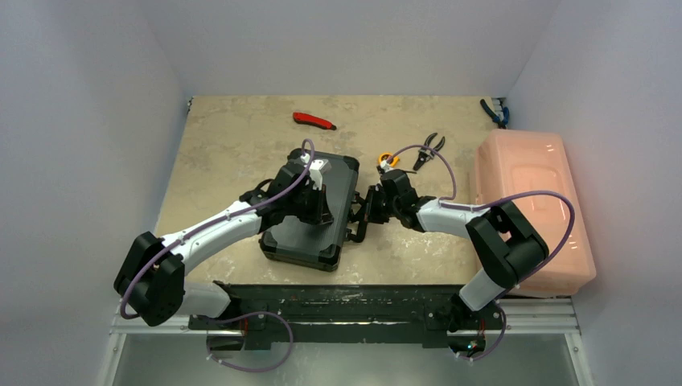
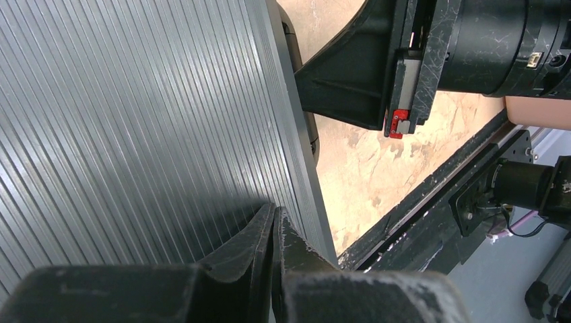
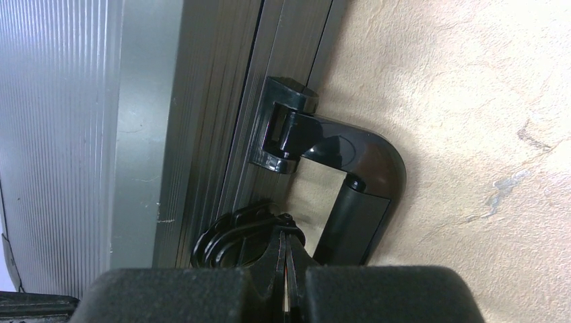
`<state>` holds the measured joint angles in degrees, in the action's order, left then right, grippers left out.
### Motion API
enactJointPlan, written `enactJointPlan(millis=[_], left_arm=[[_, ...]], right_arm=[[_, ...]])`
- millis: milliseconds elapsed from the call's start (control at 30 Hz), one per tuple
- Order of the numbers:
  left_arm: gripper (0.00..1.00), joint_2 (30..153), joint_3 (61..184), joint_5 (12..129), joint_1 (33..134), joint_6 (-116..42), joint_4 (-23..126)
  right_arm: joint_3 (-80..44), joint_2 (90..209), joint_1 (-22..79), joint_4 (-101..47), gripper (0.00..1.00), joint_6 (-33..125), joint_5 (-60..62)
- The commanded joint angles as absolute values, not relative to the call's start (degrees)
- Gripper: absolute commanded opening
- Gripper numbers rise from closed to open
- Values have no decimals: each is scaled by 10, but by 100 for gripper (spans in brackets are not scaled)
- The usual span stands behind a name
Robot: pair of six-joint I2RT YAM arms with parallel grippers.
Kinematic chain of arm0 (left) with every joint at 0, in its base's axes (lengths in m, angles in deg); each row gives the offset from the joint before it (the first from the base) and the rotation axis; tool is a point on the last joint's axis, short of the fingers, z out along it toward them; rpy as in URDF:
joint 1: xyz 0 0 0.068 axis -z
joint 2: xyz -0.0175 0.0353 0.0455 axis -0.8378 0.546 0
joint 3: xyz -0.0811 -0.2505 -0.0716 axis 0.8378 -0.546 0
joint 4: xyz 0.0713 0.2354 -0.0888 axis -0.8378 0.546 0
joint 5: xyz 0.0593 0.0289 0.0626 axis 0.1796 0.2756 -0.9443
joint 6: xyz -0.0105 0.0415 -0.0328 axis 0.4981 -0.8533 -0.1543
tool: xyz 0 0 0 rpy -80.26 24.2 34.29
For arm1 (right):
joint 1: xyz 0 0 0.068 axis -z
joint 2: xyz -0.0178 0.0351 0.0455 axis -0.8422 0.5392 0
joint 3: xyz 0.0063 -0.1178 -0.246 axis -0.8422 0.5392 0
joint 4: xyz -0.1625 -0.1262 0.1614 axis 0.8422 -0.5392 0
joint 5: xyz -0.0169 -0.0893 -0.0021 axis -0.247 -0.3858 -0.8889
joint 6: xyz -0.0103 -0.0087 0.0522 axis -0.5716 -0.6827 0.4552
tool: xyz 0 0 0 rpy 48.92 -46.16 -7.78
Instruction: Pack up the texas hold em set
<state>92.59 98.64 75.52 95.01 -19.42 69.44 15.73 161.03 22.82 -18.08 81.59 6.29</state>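
The black hard case (image 1: pixel 304 241) lies closed and flat on the table. Its ribbed lid (image 2: pixel 135 121) fills about the left half of the left wrist view. My left gripper (image 1: pixel 319 198) is shut and empty, with its tips (image 2: pixel 275 212) resting on the lid near the handle-side edge. My right gripper (image 1: pixel 363 214) is shut, and its tips (image 3: pixel 284 232) touch a black latch (image 3: pixel 232 239) on the case's side, next to the black handle (image 3: pixel 357 182). The chip rolls, discs and card decks are out of view.
A red-handled tool (image 1: pixel 314 121) lies at the back. Black pliers (image 1: pixel 429 151) and orange-handled scissors lie right of the case. A pink translucent bin (image 1: pixel 531 201) stands at the right, and blue pliers (image 1: pixel 492 112) lie in the back right corner. The black base rail (image 1: pixel 354 301) runs along the near edge.
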Motion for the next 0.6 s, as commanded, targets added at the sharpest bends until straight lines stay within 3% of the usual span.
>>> enactJointPlan(millis=[0,567], left_arm=[[2,942,987,739,959,-203,784],[2,896,1038,730,960,-201,838]], right_arm=[[151,1641,224,-194,0,803,41],[156,1676,224,-185,0,803,24]])
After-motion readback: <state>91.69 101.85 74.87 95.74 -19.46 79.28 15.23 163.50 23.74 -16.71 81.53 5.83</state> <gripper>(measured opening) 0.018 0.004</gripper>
